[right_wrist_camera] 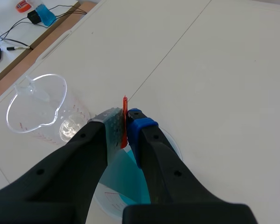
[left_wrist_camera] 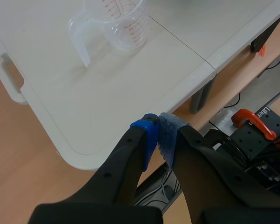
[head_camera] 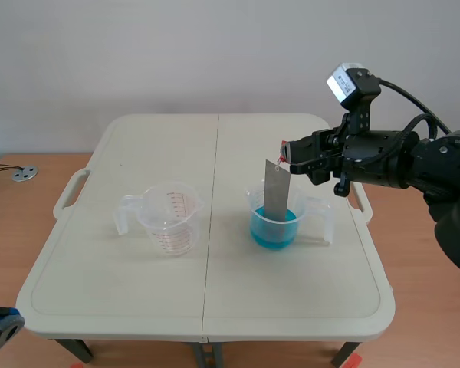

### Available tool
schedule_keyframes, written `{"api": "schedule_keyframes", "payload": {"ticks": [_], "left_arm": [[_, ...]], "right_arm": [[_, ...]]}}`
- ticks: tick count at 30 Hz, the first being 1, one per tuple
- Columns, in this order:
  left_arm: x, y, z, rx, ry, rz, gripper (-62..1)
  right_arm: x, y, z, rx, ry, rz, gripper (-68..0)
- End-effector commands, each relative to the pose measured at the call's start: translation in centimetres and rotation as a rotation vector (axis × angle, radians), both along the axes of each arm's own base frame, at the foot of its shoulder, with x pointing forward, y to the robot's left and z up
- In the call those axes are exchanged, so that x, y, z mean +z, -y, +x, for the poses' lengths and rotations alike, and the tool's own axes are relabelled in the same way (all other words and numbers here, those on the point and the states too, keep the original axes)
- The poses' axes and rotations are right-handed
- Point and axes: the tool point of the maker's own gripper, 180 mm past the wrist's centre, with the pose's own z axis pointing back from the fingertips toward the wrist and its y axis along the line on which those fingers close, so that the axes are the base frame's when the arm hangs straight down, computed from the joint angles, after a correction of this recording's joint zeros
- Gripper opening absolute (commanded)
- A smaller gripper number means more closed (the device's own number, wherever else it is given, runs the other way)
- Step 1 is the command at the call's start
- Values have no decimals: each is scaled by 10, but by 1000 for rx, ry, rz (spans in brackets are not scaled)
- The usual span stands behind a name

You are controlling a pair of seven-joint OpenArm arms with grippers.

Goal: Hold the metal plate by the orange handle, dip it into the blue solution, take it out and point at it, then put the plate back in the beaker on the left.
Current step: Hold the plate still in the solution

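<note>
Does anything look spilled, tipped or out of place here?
Nothing stands out. The empty beaker and the filled beaker stand upright, the table shows no spill, and the right claw grips the orange handle of the metal plate.

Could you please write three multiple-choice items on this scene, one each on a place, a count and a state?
1. The plate's lower end is: A in the blue solution; B in mid-air; C on the floor.
2. How many beakers stand on the table? A one; B two; C three.
3. The left end effector is: A open; B shut on a cloth; C shut on nothing.
Answers: 1 A, it dips into the blue; 2 B, one empty beaker, one filled beaker; 3 C, its pads meet with nothing between.
</note>
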Motion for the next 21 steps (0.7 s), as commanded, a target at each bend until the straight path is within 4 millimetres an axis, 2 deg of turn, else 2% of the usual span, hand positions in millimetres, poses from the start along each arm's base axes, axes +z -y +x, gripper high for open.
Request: {"api": "schedule_keyframes", "payload": {"ticks": [1,8,21], "left_arm": [[5,3,3,0,20,-18,-593],[6,3,3,0,20,-19,-593],[6,3,3,0,21,-19,-593]], "right_arm": [[9,0,6,5,26,1,-662],[19,-2,5,8,23,50,-662],[78,-15,-1,75,114,106,-662]]}}
